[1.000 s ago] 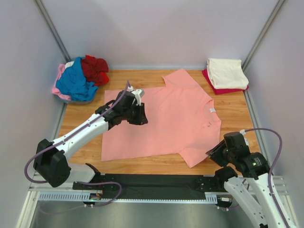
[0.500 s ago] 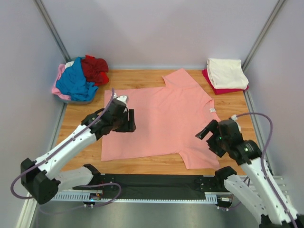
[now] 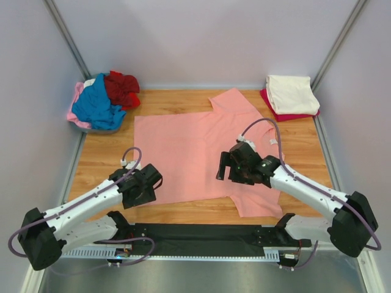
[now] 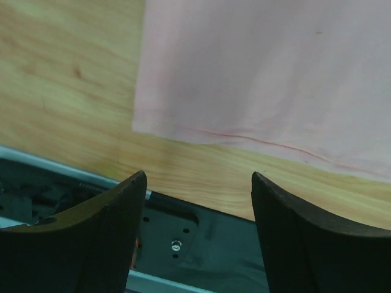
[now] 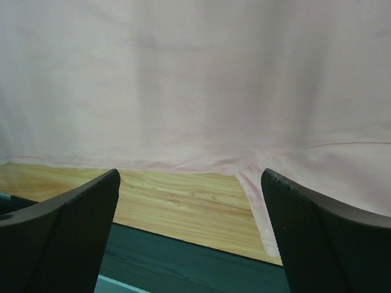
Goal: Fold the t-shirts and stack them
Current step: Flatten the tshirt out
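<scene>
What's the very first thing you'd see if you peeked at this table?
A big salmon-pink t-shirt lying flat across the middle of the wooden table. Next come a crumpled heap of shirts, blue and dark red, in the far left corner, and a folded stack, cream on red, in the far right corner. The left fingers and right fingers stand open by the shirt's near edge.

Wooden tabletop [image 3: 104, 162], light grain, evenly lit. Plain pale grey walls [image 3: 201, 43] on three sides. Slanted metal posts [image 3: 66, 36] in both back corners. Black strip [image 3: 201, 232] runs along the near edge.
</scene>
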You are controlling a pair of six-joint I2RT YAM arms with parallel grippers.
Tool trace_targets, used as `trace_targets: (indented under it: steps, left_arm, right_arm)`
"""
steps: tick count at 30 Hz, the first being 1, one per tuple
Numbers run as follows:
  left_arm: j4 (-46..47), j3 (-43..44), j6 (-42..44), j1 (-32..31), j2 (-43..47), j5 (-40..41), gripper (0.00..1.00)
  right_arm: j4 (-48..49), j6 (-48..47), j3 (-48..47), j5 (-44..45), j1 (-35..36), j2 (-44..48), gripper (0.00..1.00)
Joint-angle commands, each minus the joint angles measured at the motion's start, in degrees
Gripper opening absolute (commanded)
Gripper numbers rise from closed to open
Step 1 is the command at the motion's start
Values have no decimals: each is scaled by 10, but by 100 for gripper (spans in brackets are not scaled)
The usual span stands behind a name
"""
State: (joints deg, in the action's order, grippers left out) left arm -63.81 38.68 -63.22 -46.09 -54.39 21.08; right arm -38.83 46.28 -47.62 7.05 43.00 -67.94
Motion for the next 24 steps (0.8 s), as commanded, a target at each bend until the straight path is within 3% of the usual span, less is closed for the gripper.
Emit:
trace_targets:
  steps: [1,3,8,14,18,19,24]
  left_arm:
    - [-47,-25,-150,-4,-17,41,77]
    - [-37,-37,-161,-4,-6,41,99]
    - [-26,-39,-161,-4,34,75,100]
    - [-9,-63,-181,-4,10,69,100]
    - [38,-92,-169,-3,-6,73,91]
    - [50,-93,-166,-3,-11,81,83]
    - [66,-98,-154,-3,-9,91,77]
  right_arm:
    - [94,-37,17,-79,7,-24,100]
    - [78,-59,10,-79,7,-35,100]
    - [82,-75,34,-76,7,-6,100]
    - [55,-81,48,-43,-8,10,100]
    - [52,-76,63,-49,-33,31,100]
    - [51,-77,63,-46,-34,36,100]
    - [36,-72,65,-44,-34,52,100]
